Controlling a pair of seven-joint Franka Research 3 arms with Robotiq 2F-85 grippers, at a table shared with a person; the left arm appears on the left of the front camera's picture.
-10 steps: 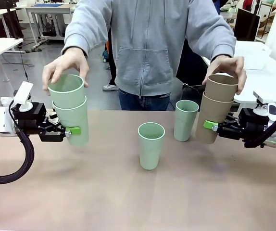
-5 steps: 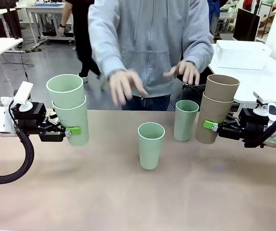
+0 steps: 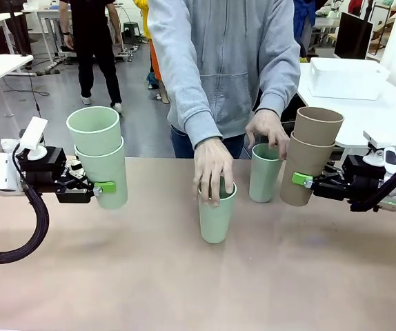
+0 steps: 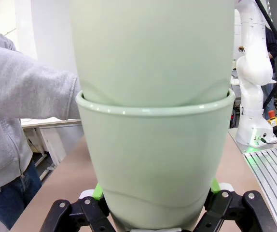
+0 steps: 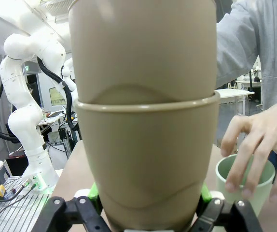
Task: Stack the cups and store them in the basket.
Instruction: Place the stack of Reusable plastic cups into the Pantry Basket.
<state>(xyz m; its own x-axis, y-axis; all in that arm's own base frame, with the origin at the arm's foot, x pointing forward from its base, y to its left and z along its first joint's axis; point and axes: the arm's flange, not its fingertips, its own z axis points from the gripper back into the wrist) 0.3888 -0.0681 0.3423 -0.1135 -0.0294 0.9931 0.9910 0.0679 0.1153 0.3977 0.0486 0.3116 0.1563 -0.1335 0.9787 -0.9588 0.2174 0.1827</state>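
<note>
Left end effector clamps green cups, right end effector brown cups; frontally, hands touch loose cups.

A mint green stack of two nested cups stands upright at the left, gripped low by the left hand. A tan-brown stack of two is gripped likewise by the right hand. The middle mint cup and the far mint cup, just beside the tan-brown stack, stand upright on the table, and the white basket sits on a side table, well apart.
</note>
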